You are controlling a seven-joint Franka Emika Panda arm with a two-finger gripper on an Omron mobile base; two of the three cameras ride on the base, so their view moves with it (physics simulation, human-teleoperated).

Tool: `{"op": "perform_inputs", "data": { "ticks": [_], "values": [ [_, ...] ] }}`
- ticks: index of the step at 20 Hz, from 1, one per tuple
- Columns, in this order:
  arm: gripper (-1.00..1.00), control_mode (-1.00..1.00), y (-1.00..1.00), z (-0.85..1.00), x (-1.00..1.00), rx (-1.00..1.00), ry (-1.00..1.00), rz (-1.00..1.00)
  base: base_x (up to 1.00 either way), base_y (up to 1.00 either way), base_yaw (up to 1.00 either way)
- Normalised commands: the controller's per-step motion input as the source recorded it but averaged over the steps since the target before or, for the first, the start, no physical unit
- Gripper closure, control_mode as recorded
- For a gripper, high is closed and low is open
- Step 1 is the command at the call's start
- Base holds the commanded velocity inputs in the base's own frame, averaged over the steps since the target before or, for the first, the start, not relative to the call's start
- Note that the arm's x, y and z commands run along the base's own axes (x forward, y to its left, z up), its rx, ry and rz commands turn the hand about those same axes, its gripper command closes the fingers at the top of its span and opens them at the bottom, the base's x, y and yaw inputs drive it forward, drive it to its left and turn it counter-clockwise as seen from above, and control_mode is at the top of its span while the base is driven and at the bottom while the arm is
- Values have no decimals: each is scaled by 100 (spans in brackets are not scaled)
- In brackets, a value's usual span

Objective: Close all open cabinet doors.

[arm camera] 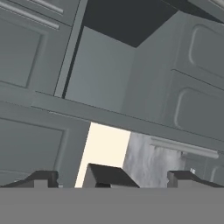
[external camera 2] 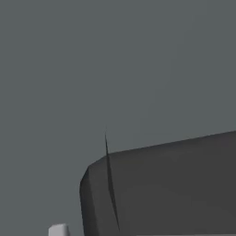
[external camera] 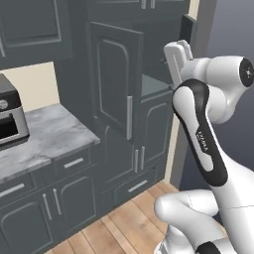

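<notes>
Left base view. You see a tall dark slate cabinet unit at the far centre, with its upper left cabinet door (external camera: pixel 115 82) swung open toward you; the arch-topped panel faces left and a slim vertical silver handle (external camera: pixel 129 117) runs along its near free edge. A second open door (external camera: pixel 188 29) shows edge-on at the upper right of the same bay. Between them lies the open compartment (external camera: pixel 154 85). The lower doors (external camera: pixel 156 130) beneath sit flush. To the left runs a marble counter (external camera: pixel 49 134) carrying a toaster oven (external camera: pixel 10 116). The arm's hand (external camera: pixel 178 62) is raised near the compartment's right side; its fingers are turned away, so you cannot read the gap here.

Right base view. A dark slab (external camera 2: pixel 166 189) against flat grey blocks the camera at close range; you cannot tell what it is.

Hand view. The two finger tips (arm camera: pixel 43 178) stand wide apart with nothing between them. Beyond them you see an open door's inner face (arm camera: pixel 100 72), the dark interior, and framed panels (arm camera: pixel 199 76), all rolled with the hand.

Handling, as a judgement: each door is a stiff, hinged panel, light to swing and not fragile. You need no grasp; press flat on the outer face near the handle edge, far from the hinge.
</notes>
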Motion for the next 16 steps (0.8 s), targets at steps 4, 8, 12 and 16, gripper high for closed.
{"op": "perform_inputs", "data": {
  "ticks": [4,8,12,16],
  "values": [
    [-100,100,0,0,0,0,0,0,27,-43,14],
    [-100,100,0,0,0,0,0,0,51,-46,12],
    [-100,100,0,0,0,0,0,0,68,-28,0],
    [-100,100,0,0,0,0,0,0,68,-19,0]
  ]
}}
